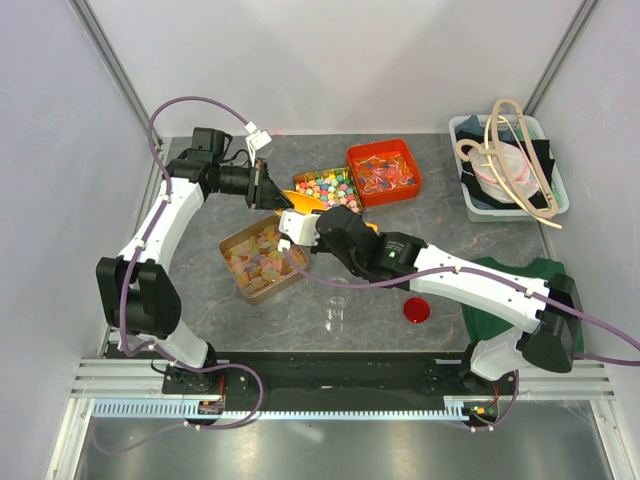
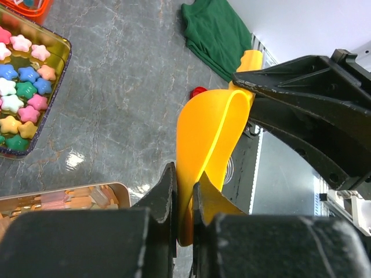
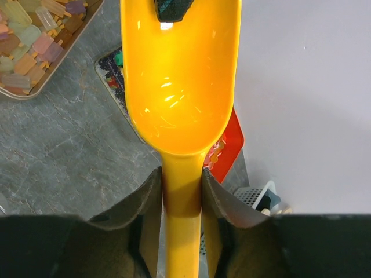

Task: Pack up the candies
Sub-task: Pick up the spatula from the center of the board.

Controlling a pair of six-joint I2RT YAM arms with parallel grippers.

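**Two grippers at one yellow scoop beside the candy tin**

The candies (image 1: 262, 260), flat pastel pieces in pale orange, yellow, pink and green, are lying in a shallow gold tin (image 1: 226, 250) left of the table's middle. Only the overhead view is showing the whole tin. The left wrist view is catching just one corner of it, and the right wrist view another corner, where the bar-like shapes are reading clearly.

The wrist views are showing the grips that the overhead view is hiding. The left gripper (image 2: 184, 182) is pinching the side wall of the scoop (image 2: 208, 145) with its jaws nearly together. The right gripper (image 3: 181, 176) is opening around the scoop's handle, with the bowl facing its camera.

Behind the scoop, a second tin (image 1: 300, 180) is holding bright star-shaped sweets (image 1: 328, 188). Touching it on the right, a red box (image 1: 412, 172) is holding red-orange and blue pieces. A grey bin (image 1: 556, 192) in the far right corner is holding pale looped hangers and dark cloth.

Bare table (image 1: 260, 325) is lying open in front of the candy tin. A small clear cup (image 1: 336, 310) and a red disc (image 1: 416, 310) are sitting near the front edge, apart from each other. A green cloth (image 1: 500, 275) is lying at the right edge under the right arm.
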